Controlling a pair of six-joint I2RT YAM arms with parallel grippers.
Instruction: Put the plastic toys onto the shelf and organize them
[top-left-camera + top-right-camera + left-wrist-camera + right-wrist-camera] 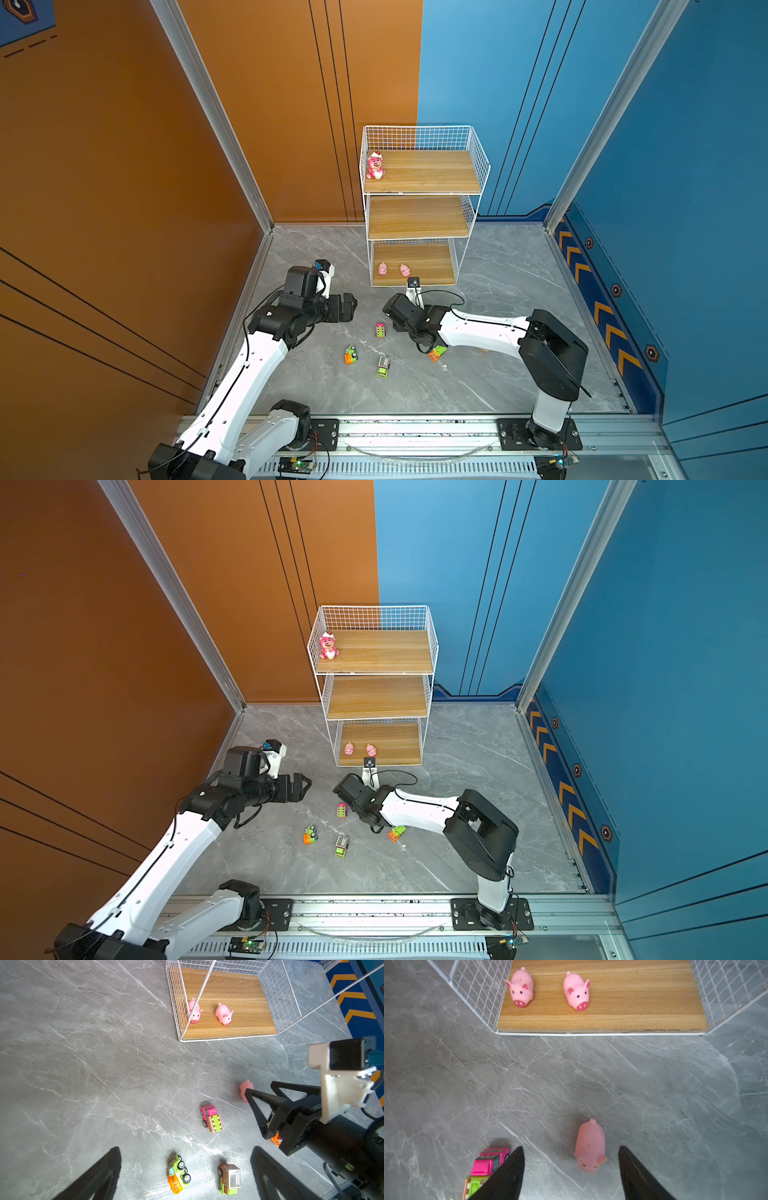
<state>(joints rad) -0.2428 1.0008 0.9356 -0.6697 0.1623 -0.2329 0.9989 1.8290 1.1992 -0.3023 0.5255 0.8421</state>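
**Third pig lies between the open right jaws**

From where I stand, the shelf is the tallest thing: a white wire frame with mesh sides and three pale wooden boards, at the back edge of the grey, marble-veined table.

The left gripper, black and angular, hangs over the table with its jaws fully spread and nothing in them. The right gripper is low in front of the shelf, jaws apart. A matte pink pig lies on the table between them, and I see a gap on each side.

A glossy pink bear sits at the left front corner of the top board.

Four boxy plastic vehicles stand mid-table: a pink-cab truck, a green-orange car, a grey-box truck, and an orange-green one half under the right arm.

Two rounded pigs stand on the bottom board near its front edge.
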